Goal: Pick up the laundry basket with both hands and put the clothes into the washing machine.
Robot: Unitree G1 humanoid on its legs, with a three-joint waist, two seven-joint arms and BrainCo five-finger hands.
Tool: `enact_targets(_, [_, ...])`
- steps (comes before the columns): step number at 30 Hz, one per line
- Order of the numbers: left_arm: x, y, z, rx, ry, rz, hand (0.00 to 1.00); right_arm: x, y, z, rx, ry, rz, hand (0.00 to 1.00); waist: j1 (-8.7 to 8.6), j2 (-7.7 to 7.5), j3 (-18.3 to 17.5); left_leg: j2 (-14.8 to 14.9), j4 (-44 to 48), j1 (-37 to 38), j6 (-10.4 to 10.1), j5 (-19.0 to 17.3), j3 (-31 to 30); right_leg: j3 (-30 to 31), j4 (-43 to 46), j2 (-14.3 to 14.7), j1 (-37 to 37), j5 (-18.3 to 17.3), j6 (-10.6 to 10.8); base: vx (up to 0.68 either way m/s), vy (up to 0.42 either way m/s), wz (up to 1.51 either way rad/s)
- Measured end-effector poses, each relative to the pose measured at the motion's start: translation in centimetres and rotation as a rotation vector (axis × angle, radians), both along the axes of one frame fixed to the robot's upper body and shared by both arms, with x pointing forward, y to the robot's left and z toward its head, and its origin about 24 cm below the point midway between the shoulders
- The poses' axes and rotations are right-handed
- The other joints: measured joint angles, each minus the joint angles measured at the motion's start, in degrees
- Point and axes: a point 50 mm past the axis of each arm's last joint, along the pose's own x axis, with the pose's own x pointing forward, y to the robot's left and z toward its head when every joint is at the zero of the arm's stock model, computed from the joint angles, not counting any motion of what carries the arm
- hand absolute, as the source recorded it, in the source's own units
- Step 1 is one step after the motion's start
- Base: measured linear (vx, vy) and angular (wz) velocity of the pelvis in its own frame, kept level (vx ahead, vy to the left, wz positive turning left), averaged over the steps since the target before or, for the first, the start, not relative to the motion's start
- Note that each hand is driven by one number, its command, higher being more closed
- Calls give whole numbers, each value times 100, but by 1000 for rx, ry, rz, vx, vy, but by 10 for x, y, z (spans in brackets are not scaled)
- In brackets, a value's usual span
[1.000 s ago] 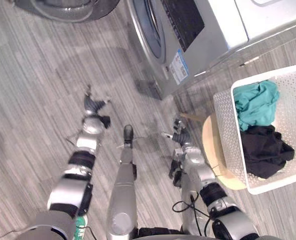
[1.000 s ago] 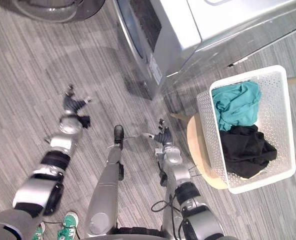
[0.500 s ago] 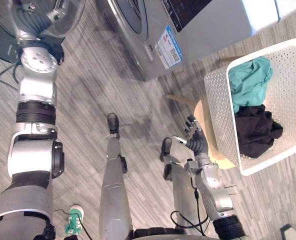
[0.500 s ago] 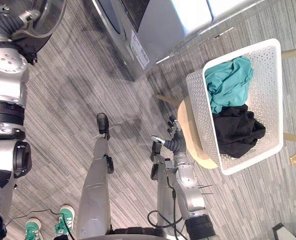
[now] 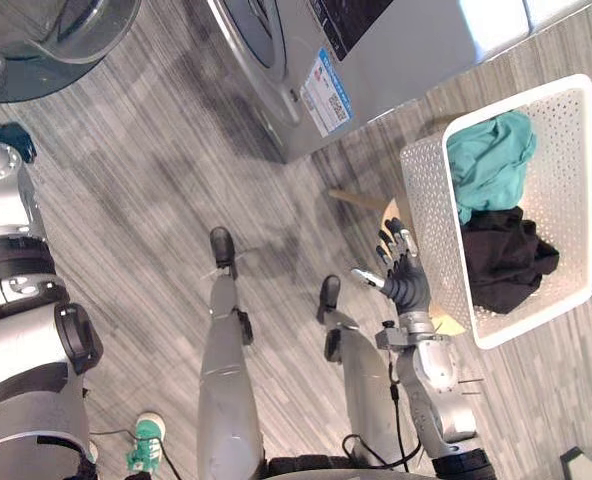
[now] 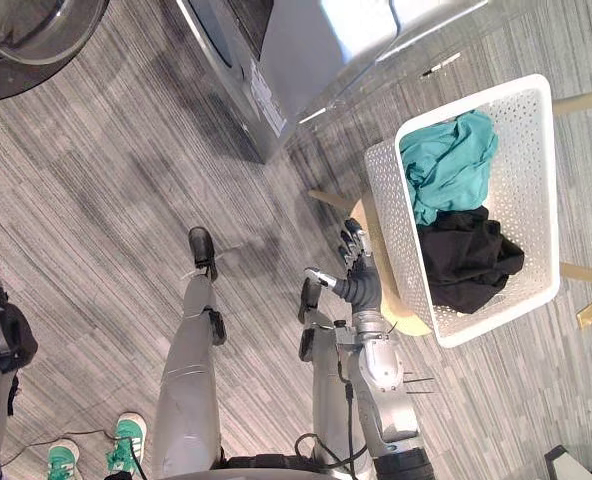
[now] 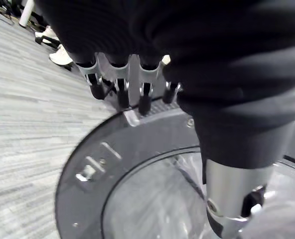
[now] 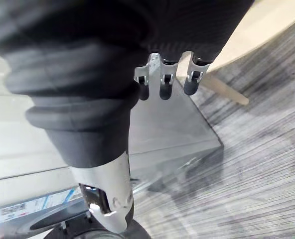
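The washing machine (image 5: 376,50) at 12 o'clock has its door (image 7: 137,164) swung toward 10, the left hand (image 7: 118,87) at the rim, fingers uncurled (likely to hold it clear). At 3 o'clock the white perforated laundry basket (image 5: 431,230), heaped with teal and black clothes (image 5: 491,165), tops a stool (image 6: 401,318), the right hand (image 5: 406,280) splayed empty beside it.

laundry area: washing machine (image 5: 396,60), laundry basket (image 5: 431,230) of clothes (image 5: 491,170), grey plank floor (image 5: 126,200)
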Motion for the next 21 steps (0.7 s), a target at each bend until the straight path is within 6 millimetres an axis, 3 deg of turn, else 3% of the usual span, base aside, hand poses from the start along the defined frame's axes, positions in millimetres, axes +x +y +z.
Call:
enact_targets(2, [-10,-26,-59,-89,67,-85,0,-4,-3,10,-12,-43,-24,0,70,24,-33,-28,177,309,-4,-207,25,-1,108,-79,329,-105,-11,-13,26,8])
enact_targets(3, [-14,-33,-76,-115,97,-103,0,-5,-3,13,-19,-55,-29,0,86,22,-60,-40,222,386,-24,-296,39,6,143,-93,402,-144,0,-3,13,11])
enact_targets(4, [-26,-51,-117,-180,192,-142,0,-6,-5,15,-39,-64,-41,0,91,48,-266,-90,254,507,-41,-389,80,0,197,-163,517,-229,8,27,1,12])
enact_targets(5, [-37,-64,-146,-232,269,-170,0,-6,-6,14,-59,-57,-53,0,92,74,-488,-111,252,574,-57,-437,143,1,192,-200,571,-282,7,68,-1,15])
enact_targets(6, [-53,-81,-179,-298,361,-204,0,-5,-8,14,-70,-53,-68,0,98,111,-659,-147,254,752,-47,-481,199,3,166,-250,742,-335,11,89,-3,11])
enact_targets(7, [-63,-89,-196,-329,417,-222,0,-5,-9,14,-76,-50,-75,0,108,147,-729,-176,254,874,-39,-503,208,5,160,-280,853,-359,21,85,-8,9])
enact_targets(9, [-104,-107,-247,-439,601,-236,0,-5,-8,12,-100,-35,-81,0,102,237,-1071,-205,361,1181,-21,-648,329,95,157,-350,1109,-401,88,80,-16,-16])
enact_targets(13, [-159,-131,-300,-532,876,-261,0,-3,-7,12,-131,-37,-83,0,61,369,-1389,-53,537,1770,-94,-914,915,823,-24,-256,1335,-269,139,68,-15,-94])
enact_targets(15, [-184,-137,-319,-578,995,-271,0,8,-6,4,-172,-5,-71,0,-152,447,-1520,180,547,2080,-184,-1106,1418,988,-269,-121,1302,122,115,25,3,-156])
enact_targets(17, [-191,-133,-324,-572,1042,-266,0,16,-7,-5,-225,31,-65,0,-230,479,-1528,360,531,2352,-227,-1239,1694,257,-319,-98,1280,425,-199,-6,1,-153])
enact_targets(18, [-198,-135,-329,-588,1075,-259,0,19,-12,-16,-259,81,-69,0,-191,532,-1570,563,461,2591,-218,-1308,1930,-749,-498,-208,1451,528,-587,-14,-45,-165])
enact_targets(19, [-202,-135,-331,-587,1099,-259,0,20,-18,-24,-282,119,-81,0,-234,543,-1578,562,371,2889,-248,-1327,2250,-1744,-360,-506,1588,333,-920,-10,-32,-145])
enact_targets(20, [-203,-137,-332,-587,1107,-265,0,18,-23,-28,-291,138,-92,0,-279,556,-1591,548,370,3002,-284,-1350,2349,-2106,-319,-634,1640,364,-857,12,-19,-80])
enact_targets(21, [-202,-138,-332,-577,1116,-271,0,16,-30,-36,-307,177,-109,0,-416,629,-1638,616,489,3053,-411,-1439,2386,-2151,-403,-573,1749,423,-557,41,-13,-52])
